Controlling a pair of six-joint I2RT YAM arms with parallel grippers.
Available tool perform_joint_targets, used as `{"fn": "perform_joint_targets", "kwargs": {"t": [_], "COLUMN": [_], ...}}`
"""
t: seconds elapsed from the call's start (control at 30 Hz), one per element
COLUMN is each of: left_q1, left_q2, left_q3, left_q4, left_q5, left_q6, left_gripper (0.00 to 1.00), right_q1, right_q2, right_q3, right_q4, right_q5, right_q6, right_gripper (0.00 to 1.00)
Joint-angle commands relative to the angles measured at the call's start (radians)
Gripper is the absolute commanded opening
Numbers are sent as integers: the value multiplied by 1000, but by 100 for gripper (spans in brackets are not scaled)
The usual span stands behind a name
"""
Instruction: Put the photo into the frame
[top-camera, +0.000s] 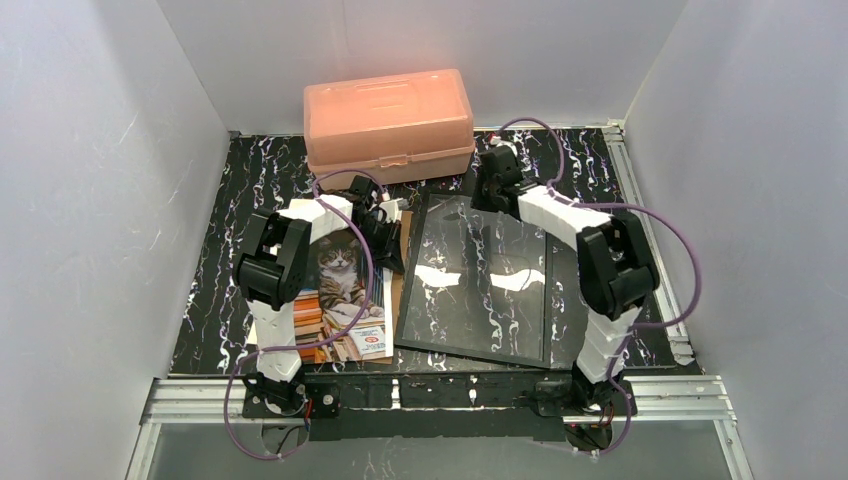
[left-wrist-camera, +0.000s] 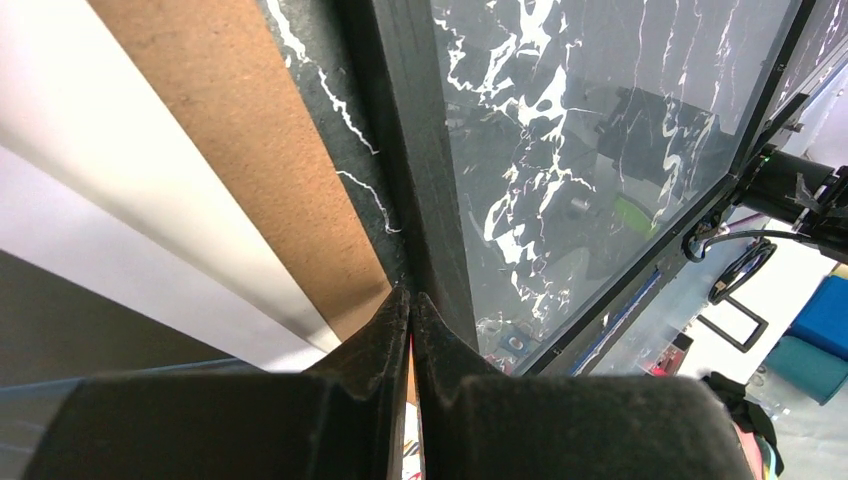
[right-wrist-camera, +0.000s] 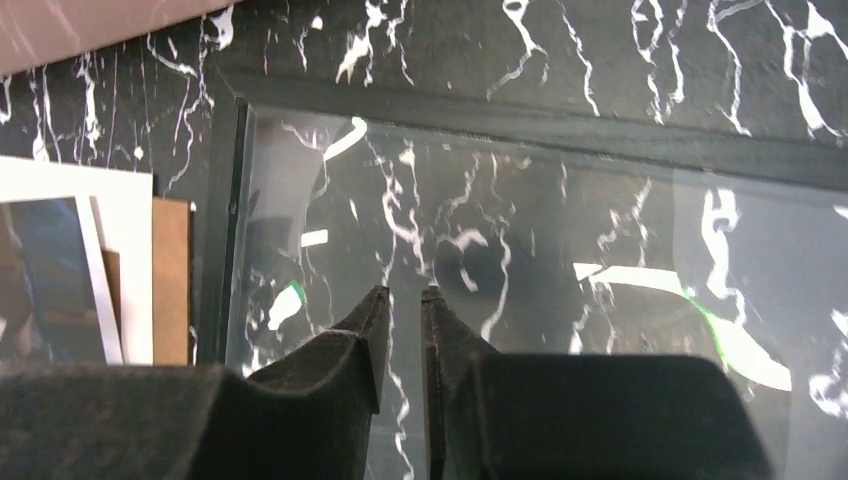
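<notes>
The photo, a cat print face up, lies at the table's left on a white sheet and a brown backing board. The black frame with its clear pane lies flat to the right of it. My left gripper is shut and empty, its tips down at the gap between the board and the frame's left rail. My right gripper hovers over the pane near the frame's far edge, its jaws nearly shut with a narrow gap and nothing between them. The photo's corner shows at the left of the right wrist view.
A peach plastic box stands against the back wall, just behind the frame and both grippers. White walls close in the left, back and right. Metal rails run along the right edge and the near edge. A white sheet lies beside the board.
</notes>
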Motion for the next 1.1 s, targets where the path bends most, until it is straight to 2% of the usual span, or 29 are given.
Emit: {"fn": "perform_joint_targets", "kwargs": {"t": [0.0, 0.2, 0.4, 0.6, 1.07], "left_q1": [16, 20, 20, 20, 20], "left_q2": [-29, -33, -30, -31, -34], "left_q3": [29, 27, 28, 28, 28], "left_q4": [-34, -32, -32, -30, -30], "left_q5": [29, 29, 33, 33, 41], "left_q6": [18, 23, 22, 20, 17], "left_gripper": [3, 2, 2, 2, 2], "right_q1": [17, 25, 25, 25, 24], "right_q2": [98, 206, 265, 280, 316], "right_q3": [121, 210, 239, 229, 233], "right_q4": [58, 63, 61, 64, 53], "right_q5": [56, 59, 64, 63, 74], "right_q6": [15, 20, 22, 25, 24], "right_gripper": [25, 19, 17, 12, 9]}}
